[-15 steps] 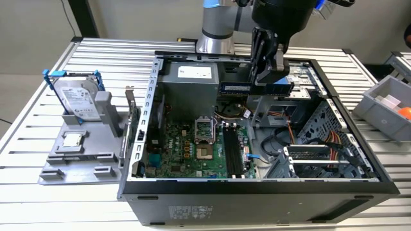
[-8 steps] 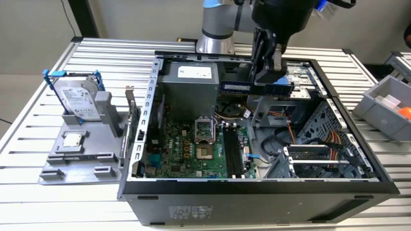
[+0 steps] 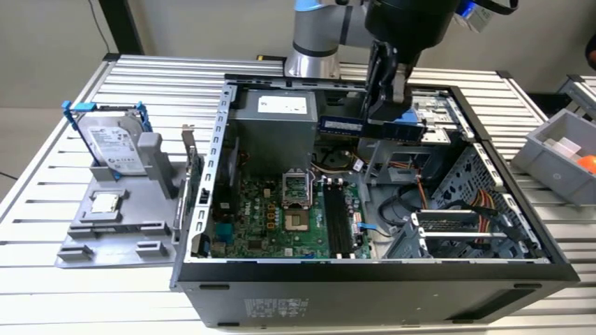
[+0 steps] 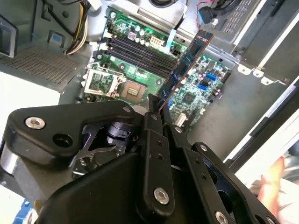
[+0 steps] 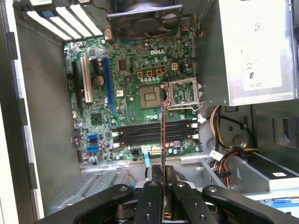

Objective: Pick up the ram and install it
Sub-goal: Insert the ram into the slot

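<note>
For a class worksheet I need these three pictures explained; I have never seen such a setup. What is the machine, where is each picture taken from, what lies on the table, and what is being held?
The machine is a robot arm ending in a gripper. The exterior view looks from off the arm at a slatted table bearing an open computer case. At the exterior view's left, a grey stand carries a hard drive and a processor chip. Both wrist views ride on the arm and look past the gripper at the motherboard. The gripper is shut on the ram, a memory stick, held over the case, not yet in the memory slots.
</note>
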Controlling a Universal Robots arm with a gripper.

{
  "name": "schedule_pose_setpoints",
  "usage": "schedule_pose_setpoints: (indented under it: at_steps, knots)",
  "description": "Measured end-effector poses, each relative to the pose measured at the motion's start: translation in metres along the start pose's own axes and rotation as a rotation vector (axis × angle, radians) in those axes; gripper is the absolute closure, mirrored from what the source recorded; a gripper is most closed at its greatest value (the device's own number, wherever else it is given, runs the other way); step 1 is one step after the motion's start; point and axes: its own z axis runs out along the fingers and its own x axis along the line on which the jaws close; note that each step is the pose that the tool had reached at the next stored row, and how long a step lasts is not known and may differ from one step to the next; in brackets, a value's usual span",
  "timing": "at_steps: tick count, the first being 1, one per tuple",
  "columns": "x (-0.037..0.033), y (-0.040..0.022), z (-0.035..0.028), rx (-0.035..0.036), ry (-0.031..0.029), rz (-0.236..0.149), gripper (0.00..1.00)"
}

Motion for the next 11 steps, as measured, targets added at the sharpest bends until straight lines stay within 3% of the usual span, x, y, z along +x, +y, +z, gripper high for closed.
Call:
schedule_pose_setpoints:
  at_steps: [11]
  knots:
    - [0.0,0.0,0.0004,-0.0032,-0.0006,0.078,1.0]
